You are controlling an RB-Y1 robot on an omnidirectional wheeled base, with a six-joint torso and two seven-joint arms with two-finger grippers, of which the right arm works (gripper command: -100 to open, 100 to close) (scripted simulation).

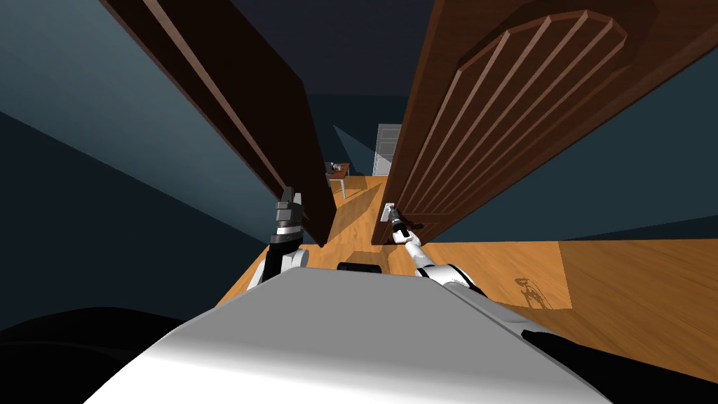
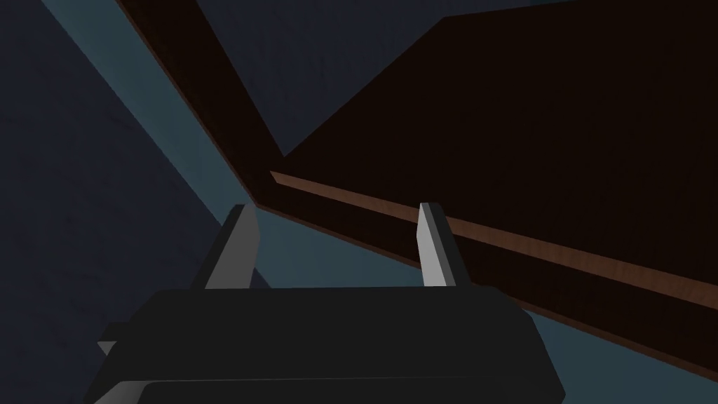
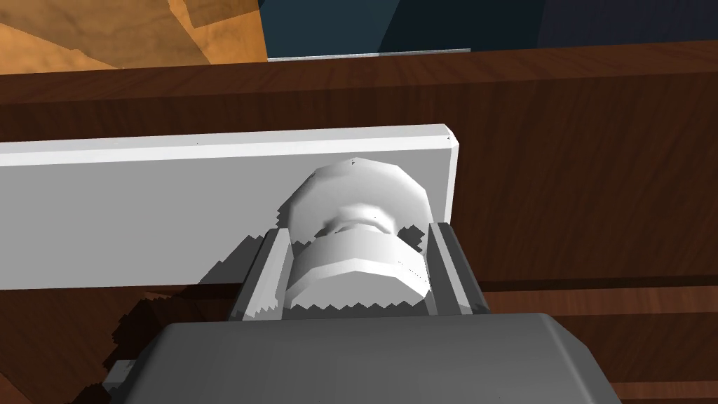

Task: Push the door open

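A dark brown panelled door (image 1: 491, 119) stands ajar on the right, with a white handle plate (image 3: 140, 210) near its edge. My right gripper (image 1: 394, 219) is shut on the white door knob (image 3: 357, 259), with a finger pressed against each side of it. A second dark brown panel, the door frame (image 1: 231, 105), stands at the left. My left gripper (image 2: 336, 242) is open and holds nothing, close to that frame's edge (image 2: 491, 238), and it shows in the head view (image 1: 289, 203) beside the frame's lower end.
Through the gap between door and frame I see an orange wooden floor (image 1: 357, 217), a small table (image 1: 338, 172) with items on it and a white door or cabinet (image 1: 387, 149) at the far wall. Dark blue walls flank both sides.
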